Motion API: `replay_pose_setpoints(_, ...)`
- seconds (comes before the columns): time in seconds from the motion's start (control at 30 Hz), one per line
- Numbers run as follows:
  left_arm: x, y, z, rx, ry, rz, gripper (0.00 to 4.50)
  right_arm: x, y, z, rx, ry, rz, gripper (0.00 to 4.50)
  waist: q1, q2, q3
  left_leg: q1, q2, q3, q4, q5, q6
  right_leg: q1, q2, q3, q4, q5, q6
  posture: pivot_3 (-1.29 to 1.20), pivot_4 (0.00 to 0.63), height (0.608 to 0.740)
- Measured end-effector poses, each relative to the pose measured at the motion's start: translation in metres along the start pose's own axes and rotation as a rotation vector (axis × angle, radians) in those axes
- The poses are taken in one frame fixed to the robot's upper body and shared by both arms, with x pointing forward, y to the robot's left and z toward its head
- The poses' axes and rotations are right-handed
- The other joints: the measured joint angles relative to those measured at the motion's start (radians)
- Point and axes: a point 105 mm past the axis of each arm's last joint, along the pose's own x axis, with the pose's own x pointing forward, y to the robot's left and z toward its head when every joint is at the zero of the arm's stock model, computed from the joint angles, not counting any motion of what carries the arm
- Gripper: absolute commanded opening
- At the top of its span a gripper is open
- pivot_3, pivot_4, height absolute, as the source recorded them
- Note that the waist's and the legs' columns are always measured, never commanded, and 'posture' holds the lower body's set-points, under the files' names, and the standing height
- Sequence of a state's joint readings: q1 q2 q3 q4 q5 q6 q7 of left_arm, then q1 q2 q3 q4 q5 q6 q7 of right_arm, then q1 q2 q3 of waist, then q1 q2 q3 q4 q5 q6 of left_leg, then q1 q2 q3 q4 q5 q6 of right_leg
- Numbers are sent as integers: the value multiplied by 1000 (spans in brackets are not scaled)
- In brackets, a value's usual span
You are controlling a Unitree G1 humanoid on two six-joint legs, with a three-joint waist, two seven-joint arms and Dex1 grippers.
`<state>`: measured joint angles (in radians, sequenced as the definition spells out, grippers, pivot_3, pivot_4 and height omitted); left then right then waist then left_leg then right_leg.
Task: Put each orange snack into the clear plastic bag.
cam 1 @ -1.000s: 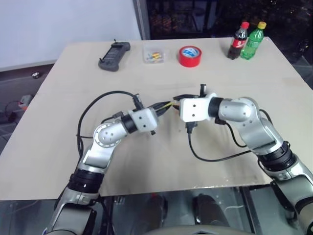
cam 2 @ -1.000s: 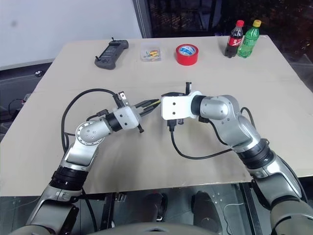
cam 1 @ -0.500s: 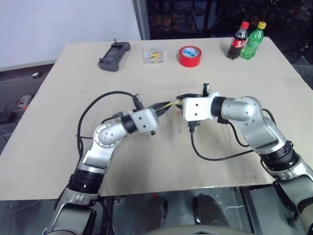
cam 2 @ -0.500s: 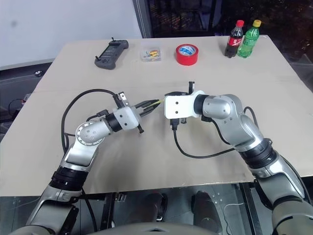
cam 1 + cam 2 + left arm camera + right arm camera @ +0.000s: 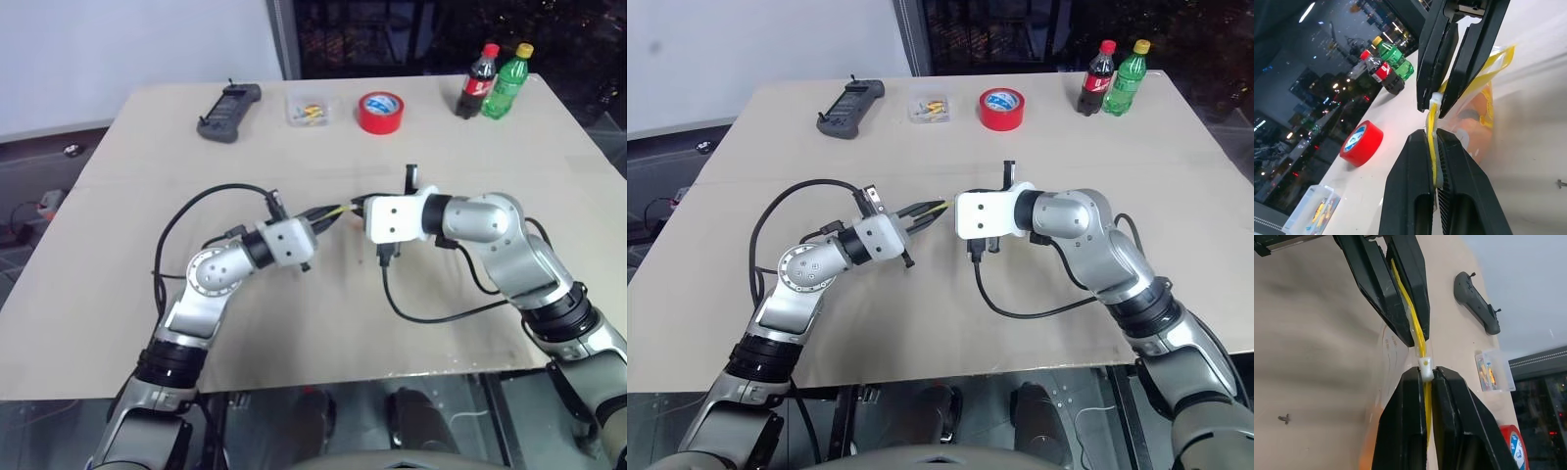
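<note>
Bag handling, going left to right: the left gripper (image 5: pixel 1432 161) has its fingers clamped together on the yellow seal strip (image 5: pixel 1431 132) of the clear plastic bag (image 5: pixel 1476 115), and the right gripper (image 5: pixel 1425 382) is pinched shut on the same strip just beside it, right at the little white slider (image 5: pixel 1425 369). The bag hangs between them above the surface (image 5: pixel 323 313), mid-table. Orange shows through the film in the left wrist view, so I'd guess at least one of the orange snacks (image 5: pixel 1475 128) is inside. That film looks thin, floppy and slick, weighs next to nothing, and crinkles if squeezed. The seal strip is the only stiff part, so that's the spot to hold. The snacks seem soft, so go gentle.
</note>
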<state>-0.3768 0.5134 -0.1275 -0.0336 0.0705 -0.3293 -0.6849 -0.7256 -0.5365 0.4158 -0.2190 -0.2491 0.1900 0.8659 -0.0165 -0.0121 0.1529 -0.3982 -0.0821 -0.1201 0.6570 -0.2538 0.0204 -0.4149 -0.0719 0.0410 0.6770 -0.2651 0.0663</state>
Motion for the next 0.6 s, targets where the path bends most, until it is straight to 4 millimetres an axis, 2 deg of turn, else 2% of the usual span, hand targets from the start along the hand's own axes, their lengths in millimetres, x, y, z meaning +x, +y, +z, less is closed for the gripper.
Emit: replay_pose_setpoints(0.6, -2, -1, -1, -15, -1, 2, 0, 0, 0, 3, 12, -13, 1, 273, 0, 0, 0, 0, 0, 0, 0, 0, 0, 0, 0, 0, 0, 0, 0, 0, 150, 740)
